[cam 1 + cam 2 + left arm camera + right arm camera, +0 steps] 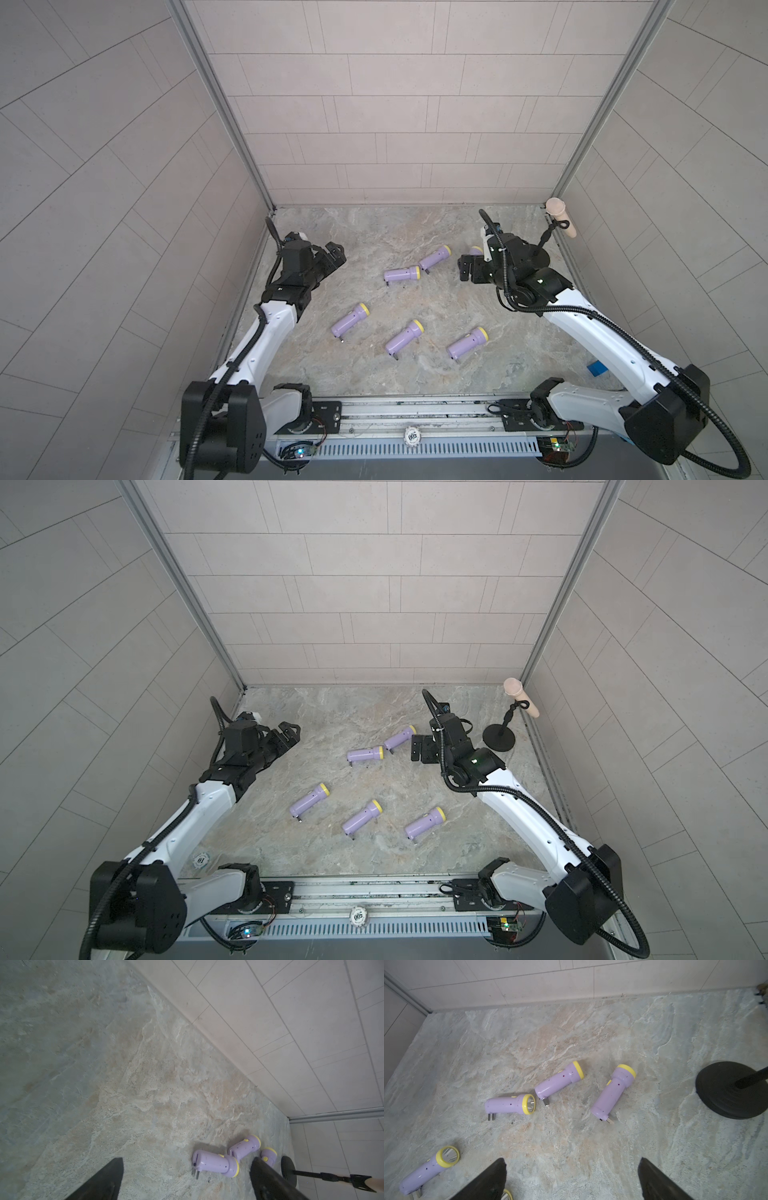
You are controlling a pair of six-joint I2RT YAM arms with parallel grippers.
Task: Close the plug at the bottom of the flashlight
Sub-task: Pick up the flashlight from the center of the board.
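Several lilac flashlights with yellow heads lie on the stone floor, each with metal plug prongs folded out at its bottom. Two lie nose to tail at mid-floor [401,274] [434,257]; three lie nearer the front [349,320] [403,336] [467,343]. In the right wrist view the prongs [491,1116] of one flashlight [510,1104] stick out sideways. My left gripper [336,253] [187,1159] hovers open at the left, holding nothing. My right gripper [465,270] [572,1159] is open too, and in a top view it partly hides another flashlight [476,250].
A beige microphone [561,216] on a black round-based stand [498,737] occupies the back right corner. Tiled walls enclose the floor on three sides. A blue object [597,368] lies under the right arm. A round token [201,858] sits near the left arm's base.
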